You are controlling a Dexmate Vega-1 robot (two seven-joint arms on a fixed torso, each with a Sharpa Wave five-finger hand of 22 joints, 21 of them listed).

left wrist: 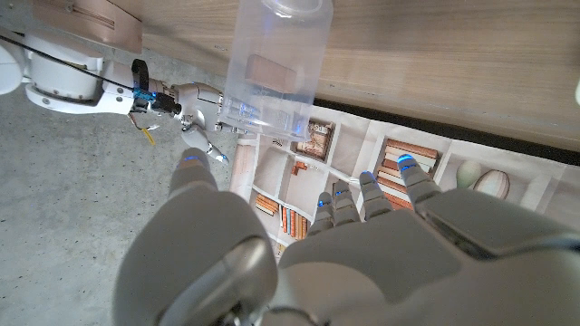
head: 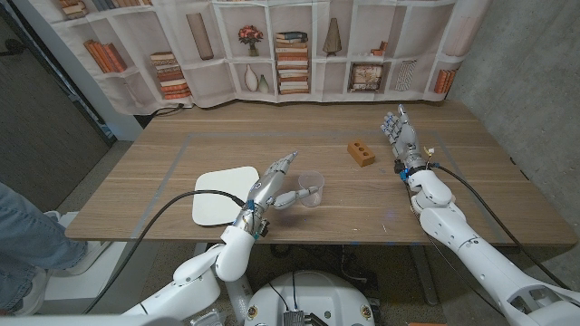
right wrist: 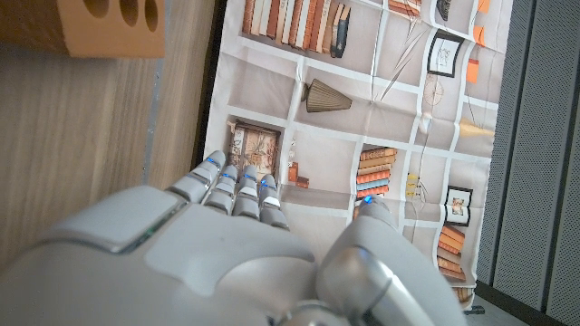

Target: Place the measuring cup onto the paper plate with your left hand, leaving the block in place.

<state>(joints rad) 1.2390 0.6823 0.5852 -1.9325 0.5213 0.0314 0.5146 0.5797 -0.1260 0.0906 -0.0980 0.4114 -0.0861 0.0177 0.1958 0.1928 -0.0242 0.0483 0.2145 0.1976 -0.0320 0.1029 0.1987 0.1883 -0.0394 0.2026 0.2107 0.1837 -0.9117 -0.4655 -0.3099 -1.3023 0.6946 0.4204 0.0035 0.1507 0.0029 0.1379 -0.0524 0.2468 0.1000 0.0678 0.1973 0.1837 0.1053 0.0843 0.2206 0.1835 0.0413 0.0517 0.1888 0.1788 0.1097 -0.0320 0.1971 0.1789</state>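
Cup (head: pixel 310 188): on table (head: pixel 163 154), just right of plate (head: pixel 226 194).
My L hand (head: pixel 272 181): fingers apart, beside cup, holding nothing.
My R hand (head: pixel 397 134): fingers apart, near block (head: pixel 362 152).

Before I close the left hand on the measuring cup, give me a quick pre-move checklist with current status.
1. Left hand at the measuring cup: ok, fingers beside it.
2. Cup between thumb and fingers: ok in the left wrist view.
3. Grip made: not ok, fingers apart, nothing held.
4. Cup upright: ok.
5. Paper plate free to receive: ok, its surface is bare, left of the cup.
6. Block out of the way: ok, apart from the cup; right hand open beside it.
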